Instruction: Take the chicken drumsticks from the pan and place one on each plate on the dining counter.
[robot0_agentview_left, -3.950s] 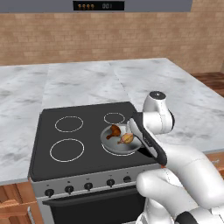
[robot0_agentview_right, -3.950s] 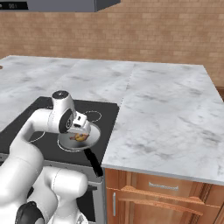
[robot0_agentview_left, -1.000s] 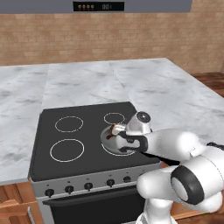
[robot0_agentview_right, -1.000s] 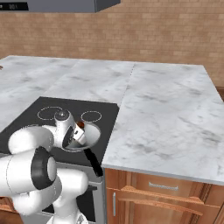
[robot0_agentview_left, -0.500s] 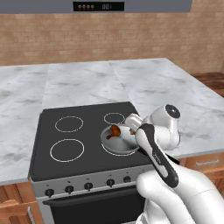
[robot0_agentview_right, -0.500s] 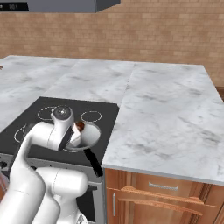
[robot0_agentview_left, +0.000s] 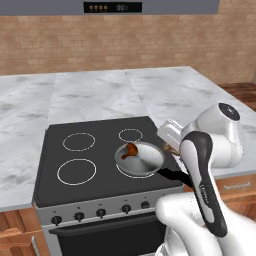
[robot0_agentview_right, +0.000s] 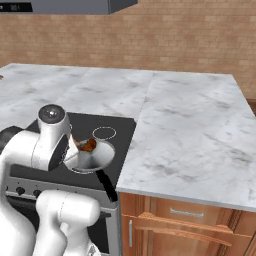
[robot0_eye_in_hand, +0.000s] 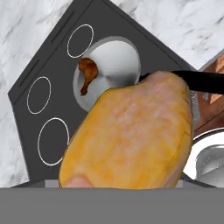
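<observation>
The grey pan (robot0_agentview_left: 141, 161) sits on the front right burner of the black stovetop (robot0_agentview_left: 75, 170), its black handle (robot0_eye_in_hand: 202, 80) pointing toward the stove's front edge. One dark reddish-brown drumstick (robot0_agentview_left: 129, 150) lies at the pan's rim (robot0_agentview_right: 89, 145) (robot0_eye_in_hand: 87, 75). My gripper (robot0_agentview_left: 171, 146) hangs just above the pan's right edge, shut on the golden tan drumstick (robot0_eye_in_hand: 131, 135), which looms so large in the hand view that it hides the fingertips. The plates and the dining counter are out of view.
A grey-white marble worktop (robot0_agentview_left: 95, 95) surrounds the stove, with wide bare room to its right (robot0_agentview_right: 195, 125). A brick wall and a range hood (robot0_agentview_left: 112, 7) stand behind. Wooden cabinet fronts (robot0_agentview_right: 180, 220) run below. My white arm (robot0_agentview_right: 47, 140) leans over the stove's front.
A second ago the gripper was down in the pan. It has since risen toward the pan's right edge with the golden tan drumstick, and the arm has swung. The dark drumstick stays in the pan.
</observation>
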